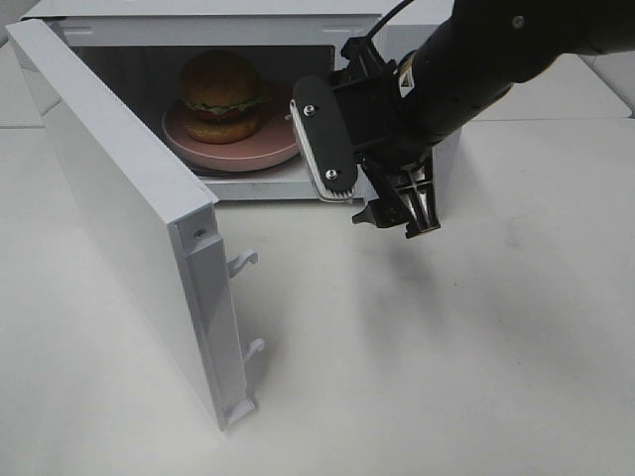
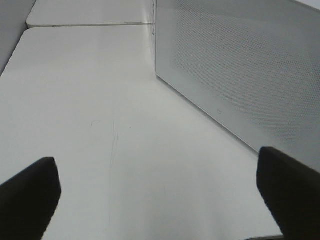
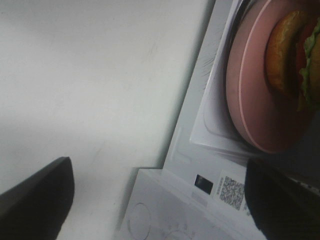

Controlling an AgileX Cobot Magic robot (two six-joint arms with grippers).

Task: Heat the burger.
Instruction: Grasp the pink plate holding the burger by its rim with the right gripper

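A plain white table (image 1: 466, 357) with a matte top carries the whole scene. One thing stands directly on it: a white microwave (image 1: 268, 186), set toward the far edge. Its door (image 1: 109, 188) is swung wide open to the left and juts out over the table. The left wrist view shows a thin seam (image 2: 90, 24) where the top meets a second white panel beyond the microwave's side. A faint long scratch (image 2: 113, 150) marks the surface nearer in.
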